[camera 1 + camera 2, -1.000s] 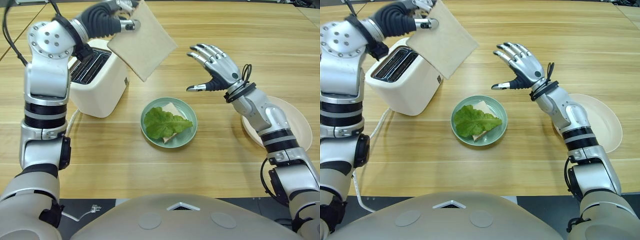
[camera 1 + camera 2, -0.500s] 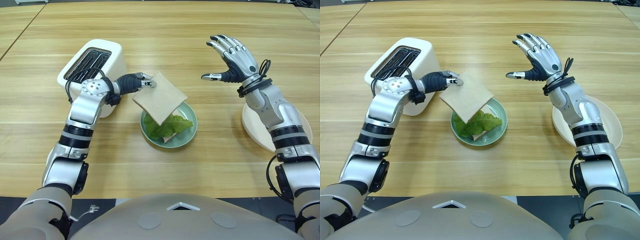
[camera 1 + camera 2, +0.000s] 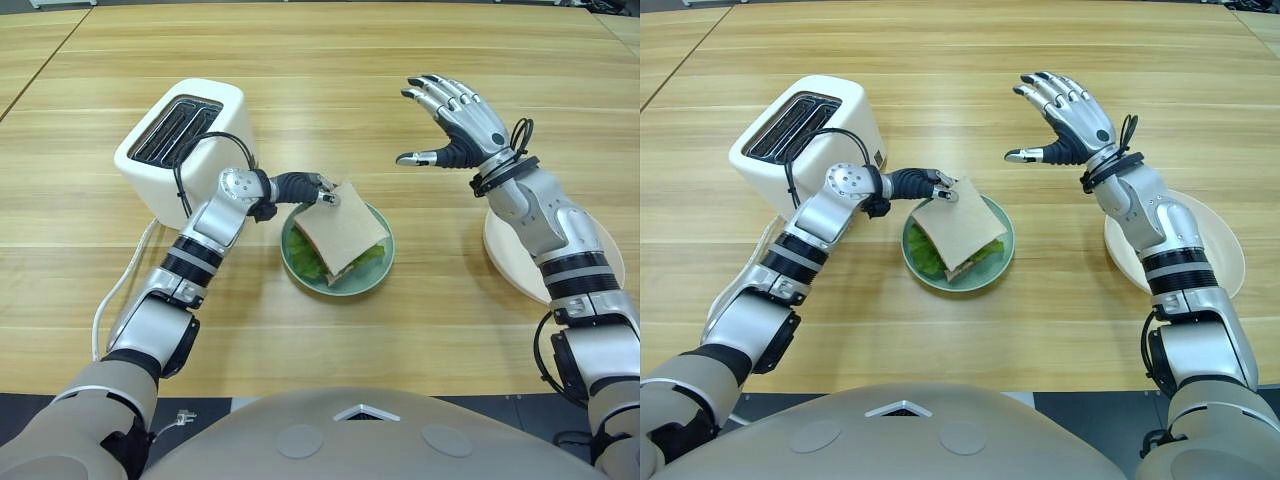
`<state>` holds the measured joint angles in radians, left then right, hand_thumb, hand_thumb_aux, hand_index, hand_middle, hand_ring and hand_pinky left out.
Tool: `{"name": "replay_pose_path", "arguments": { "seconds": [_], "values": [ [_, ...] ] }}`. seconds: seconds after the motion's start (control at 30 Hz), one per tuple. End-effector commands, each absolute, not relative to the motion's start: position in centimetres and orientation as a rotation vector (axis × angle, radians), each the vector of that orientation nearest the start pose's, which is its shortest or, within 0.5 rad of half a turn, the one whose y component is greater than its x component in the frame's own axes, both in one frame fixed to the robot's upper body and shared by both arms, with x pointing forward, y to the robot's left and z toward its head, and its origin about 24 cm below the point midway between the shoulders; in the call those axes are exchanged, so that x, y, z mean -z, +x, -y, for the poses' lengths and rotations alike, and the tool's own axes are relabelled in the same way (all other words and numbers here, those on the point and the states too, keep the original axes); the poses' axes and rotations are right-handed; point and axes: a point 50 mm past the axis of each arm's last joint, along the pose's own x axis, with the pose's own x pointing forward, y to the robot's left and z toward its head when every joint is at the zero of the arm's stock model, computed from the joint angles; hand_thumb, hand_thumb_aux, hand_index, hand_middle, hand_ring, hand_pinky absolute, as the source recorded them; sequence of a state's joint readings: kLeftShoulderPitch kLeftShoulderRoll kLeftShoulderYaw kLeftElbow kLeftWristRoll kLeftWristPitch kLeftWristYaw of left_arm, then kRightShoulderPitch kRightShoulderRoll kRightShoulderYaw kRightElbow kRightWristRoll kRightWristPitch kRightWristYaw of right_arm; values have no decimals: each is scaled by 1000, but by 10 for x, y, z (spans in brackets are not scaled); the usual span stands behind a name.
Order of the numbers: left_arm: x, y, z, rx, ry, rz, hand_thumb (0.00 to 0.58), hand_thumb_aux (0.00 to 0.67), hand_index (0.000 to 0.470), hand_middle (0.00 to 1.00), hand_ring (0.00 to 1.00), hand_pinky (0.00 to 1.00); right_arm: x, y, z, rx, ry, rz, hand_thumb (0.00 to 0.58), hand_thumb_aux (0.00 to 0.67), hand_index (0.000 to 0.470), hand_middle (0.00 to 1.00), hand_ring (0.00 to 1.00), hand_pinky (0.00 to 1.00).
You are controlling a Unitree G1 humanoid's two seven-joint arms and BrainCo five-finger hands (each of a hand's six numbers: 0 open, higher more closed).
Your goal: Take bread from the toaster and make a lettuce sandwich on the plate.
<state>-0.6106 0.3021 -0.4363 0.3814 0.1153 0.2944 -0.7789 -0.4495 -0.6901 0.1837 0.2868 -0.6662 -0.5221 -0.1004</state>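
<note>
Tan bread, green plate, white toaster.

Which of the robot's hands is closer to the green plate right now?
Left. The left hand is at the upper-left rim of the green plate, pinching a corner of the bread slice over the lettuce. The right hand hangs open above the table, up and right of it.

A kitchen-style setup; a white toaster, a green plate and a cream plate on a broad wooden table.
</note>
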Motion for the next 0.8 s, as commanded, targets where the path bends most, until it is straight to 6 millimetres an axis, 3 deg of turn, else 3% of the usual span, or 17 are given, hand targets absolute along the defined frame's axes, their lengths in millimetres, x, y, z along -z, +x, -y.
{"name": "replay_pose_path", "arguments": {
  "seconds": [0.03,0.17,0.33,0.47,0.8],
  "values": [
    [-57,326,-87,1035,713,-359,580,670,470,0,0,0,-153,291,184,-452,-1148,690,0,0,0,0,0,0],
    [-55,329,-87,1031,758,-343,580,670,470,0,0,0,-148,253,167,-786,-976,666,0,0,0,0,0,0],
    [-50,332,-86,1029,774,-347,580,670,470,0,0,0,-120,224,163,-1092,-980,480,0,0,0,0,0,0],
    [-49,334,-87,1024,764,-356,580,670,470,0,0,0,-90,222,166,-1194,-1053,303,0,0,0,0,0,0],
    [-50,336,-81,1026,757,-341,580,670,470,0,0,0,-35,232,160,-1282,-1188,78,0,0,0,0,0,0]
  ]
}}
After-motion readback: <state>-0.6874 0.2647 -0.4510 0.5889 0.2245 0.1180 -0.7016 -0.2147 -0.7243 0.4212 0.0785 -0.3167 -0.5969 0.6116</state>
